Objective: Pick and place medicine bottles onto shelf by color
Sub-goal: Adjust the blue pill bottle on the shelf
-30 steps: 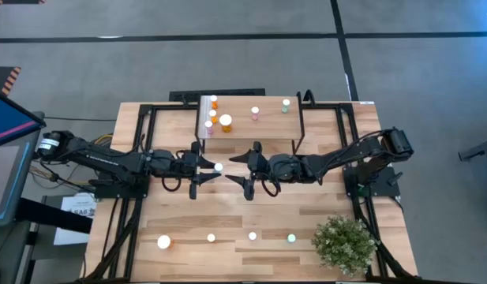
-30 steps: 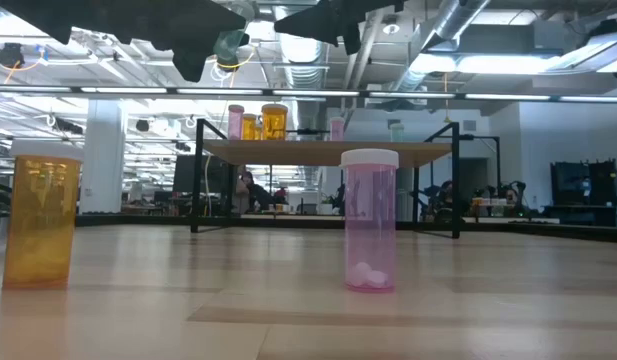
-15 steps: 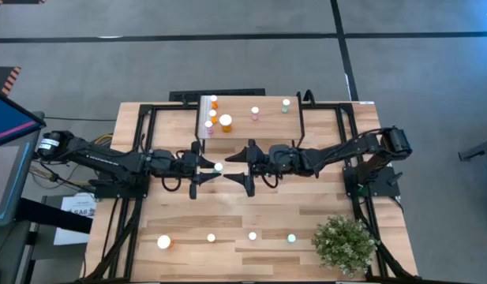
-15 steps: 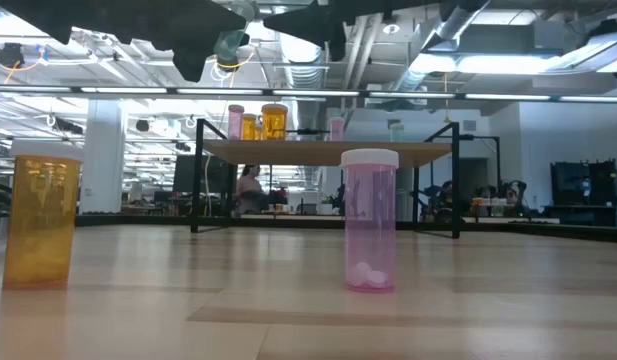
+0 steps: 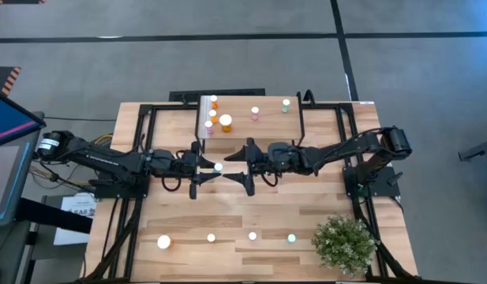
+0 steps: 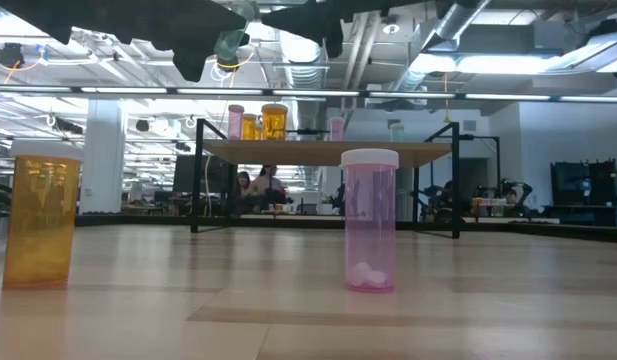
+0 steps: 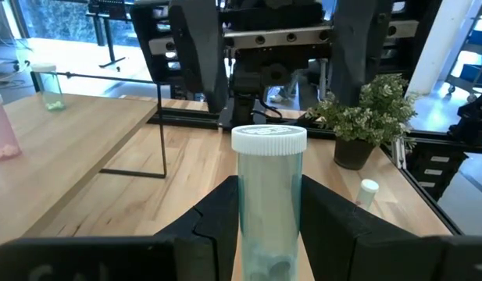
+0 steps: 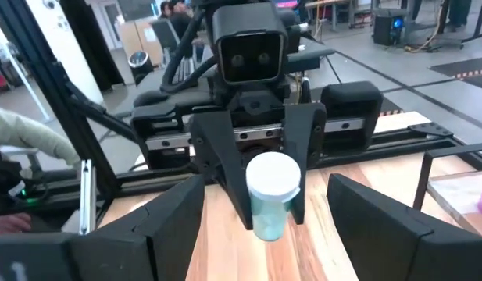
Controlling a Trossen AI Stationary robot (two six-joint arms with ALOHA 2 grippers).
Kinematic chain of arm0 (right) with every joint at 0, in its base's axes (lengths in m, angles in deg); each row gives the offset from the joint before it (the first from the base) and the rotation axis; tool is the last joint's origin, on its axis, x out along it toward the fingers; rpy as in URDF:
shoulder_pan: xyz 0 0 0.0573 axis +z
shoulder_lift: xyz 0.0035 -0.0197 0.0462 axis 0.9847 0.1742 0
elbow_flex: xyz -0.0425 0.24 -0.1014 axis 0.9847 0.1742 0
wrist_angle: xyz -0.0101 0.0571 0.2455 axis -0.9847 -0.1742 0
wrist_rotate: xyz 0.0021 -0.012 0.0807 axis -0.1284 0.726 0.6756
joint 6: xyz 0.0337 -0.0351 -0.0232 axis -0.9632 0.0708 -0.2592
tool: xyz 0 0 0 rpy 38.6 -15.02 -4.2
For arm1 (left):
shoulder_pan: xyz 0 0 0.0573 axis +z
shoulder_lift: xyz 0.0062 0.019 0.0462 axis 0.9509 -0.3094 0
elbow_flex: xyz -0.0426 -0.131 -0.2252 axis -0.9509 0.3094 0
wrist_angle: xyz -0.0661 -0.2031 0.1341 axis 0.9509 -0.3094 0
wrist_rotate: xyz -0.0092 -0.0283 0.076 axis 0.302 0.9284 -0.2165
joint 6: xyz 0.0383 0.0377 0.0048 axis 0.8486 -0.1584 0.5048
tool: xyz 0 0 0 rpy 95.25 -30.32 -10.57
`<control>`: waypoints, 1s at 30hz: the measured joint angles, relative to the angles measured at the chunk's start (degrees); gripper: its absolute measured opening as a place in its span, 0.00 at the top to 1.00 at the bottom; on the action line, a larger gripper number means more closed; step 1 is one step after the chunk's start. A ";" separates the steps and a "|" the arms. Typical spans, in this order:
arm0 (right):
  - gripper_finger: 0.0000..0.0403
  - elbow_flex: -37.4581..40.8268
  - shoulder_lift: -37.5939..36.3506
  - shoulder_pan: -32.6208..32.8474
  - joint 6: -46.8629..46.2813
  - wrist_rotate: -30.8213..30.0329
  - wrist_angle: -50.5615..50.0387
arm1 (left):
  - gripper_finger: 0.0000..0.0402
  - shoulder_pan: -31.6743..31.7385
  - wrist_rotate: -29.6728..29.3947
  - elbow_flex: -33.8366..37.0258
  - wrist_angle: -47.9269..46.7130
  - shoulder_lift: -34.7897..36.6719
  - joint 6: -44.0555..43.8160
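While left hand (image 7: 268, 226) grips it, teal bottle (image 7: 269, 204) stands upright.

A grey concrete floor (image 5: 243, 63) crossed by dark lines surrounds the light butcher-block wooden table (image 5: 267, 205). Beyond it, silver ceiling ducts (image 6: 458, 30), long strip lights (image 6: 138, 90) and distant seated people (image 6: 258, 185) fill the open workshop.

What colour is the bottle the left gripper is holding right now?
Teal-green with a white cap: the small cylindrical medicine bottle sits in the left gripper. Best seen in the left wrist view.
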 joint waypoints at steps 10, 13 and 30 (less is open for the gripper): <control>0.26 -4.87 0.04 0.00 2.11 0.13 -8.45 | 0.73 0.00 -0.01 0.00 0.02 0.00 0.00; 0.26 -4.87 0.04 0.00 2.07 0.36 -8.13 | 0.73 0.00 -0.01 0.00 0.02 0.00 0.00; 0.26 -8.39 4.06 -0.82 1.61 1.52 -9.63 | 0.73 0.00 0.40 0.00 0.42 0.00 0.31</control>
